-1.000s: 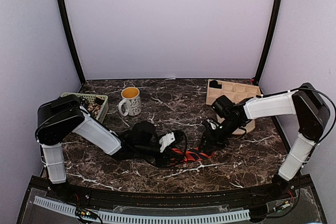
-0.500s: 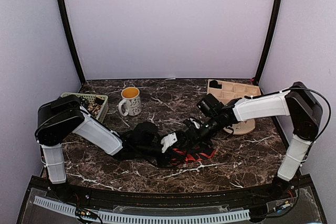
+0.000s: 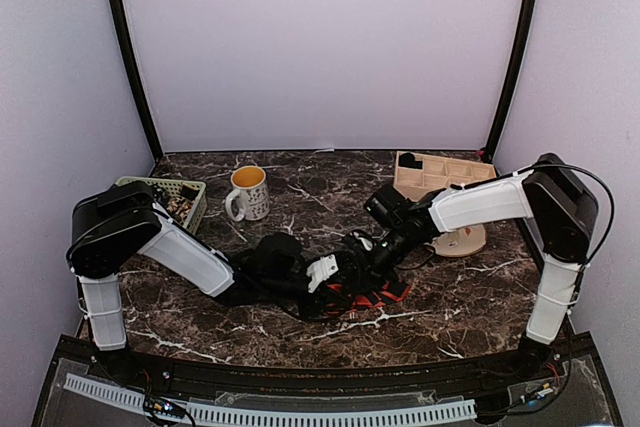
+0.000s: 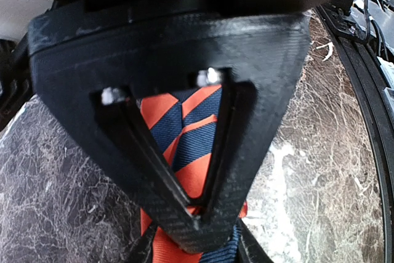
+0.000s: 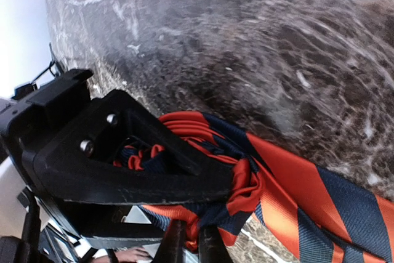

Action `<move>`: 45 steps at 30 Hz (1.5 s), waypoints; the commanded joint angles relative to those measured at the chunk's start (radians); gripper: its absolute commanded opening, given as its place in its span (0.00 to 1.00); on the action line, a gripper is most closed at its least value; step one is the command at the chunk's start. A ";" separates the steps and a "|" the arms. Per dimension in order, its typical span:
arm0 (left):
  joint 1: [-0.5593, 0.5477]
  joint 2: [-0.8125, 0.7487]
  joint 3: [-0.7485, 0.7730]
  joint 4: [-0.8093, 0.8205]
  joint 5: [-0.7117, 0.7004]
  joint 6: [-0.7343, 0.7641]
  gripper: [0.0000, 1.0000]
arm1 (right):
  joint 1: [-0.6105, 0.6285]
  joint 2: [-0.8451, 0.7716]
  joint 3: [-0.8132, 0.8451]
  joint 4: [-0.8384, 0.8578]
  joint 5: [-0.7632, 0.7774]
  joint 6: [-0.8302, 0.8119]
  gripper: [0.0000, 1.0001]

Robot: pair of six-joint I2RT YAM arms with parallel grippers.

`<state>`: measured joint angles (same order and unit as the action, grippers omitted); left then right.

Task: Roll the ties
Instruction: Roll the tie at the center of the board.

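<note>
A: Orange-and-navy stripes, silky by the look: tie [image 5: 295, 214]. Bunched in loose folds near the front middle of the counter [image 3: 480, 297], with one flat stretch trailing off toward the right arm's side.

B: Held how?

A: By the left fingers [image 3: 332, 272], set about the bundle, with cloth filling the gap between the tips in the left wrist view. Read as clamped on it, probably to pin the coil and stop it springing loose.

B: And the right fingers [image 3: 358, 260]?

A: Tips drawn close together, hard up against the same bundle, nose to nose with the left. Cannot tell if nipping fabric or merely touching it. Likely placed there to tuck or turn the next lap against the left's anchor.

B: Roll tidy?

A: Not yet. Crumpled rather than wound, so judged early in the rolling.

B: Anything crowding the work?

A: Only a mug [image 3: 247, 192], a basket [image 3: 165, 195] and a wooden tray [image 3: 440, 172], all well apart at the back and clear of the tie. Slippery weave, though, apt to slide out of a light pinch. Hence both sets of fingers tight in at one spot.
</note>
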<state>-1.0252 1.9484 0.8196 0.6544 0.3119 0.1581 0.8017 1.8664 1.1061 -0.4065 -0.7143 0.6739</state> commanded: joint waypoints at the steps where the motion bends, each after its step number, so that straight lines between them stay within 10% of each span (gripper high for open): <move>1: -0.006 0.058 -0.015 -0.171 -0.050 0.002 0.32 | 0.021 0.046 -0.016 -0.034 0.074 -0.046 0.00; 20: 0.007 -0.057 -0.108 0.173 -0.017 -0.144 0.99 | -0.116 -0.014 -0.193 -0.033 0.226 -0.172 0.00; 39: 0.002 0.178 0.128 0.226 0.040 -0.190 0.81 | -0.128 -0.003 -0.240 0.004 0.245 -0.158 0.00; 45: -0.004 0.160 0.114 0.103 0.019 -0.103 0.38 | -0.133 -0.021 -0.207 -0.028 0.232 -0.175 0.02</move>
<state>-1.0267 2.1319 0.9367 0.8547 0.3550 -0.0067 0.6777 1.8072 0.9195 -0.3370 -0.6521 0.5129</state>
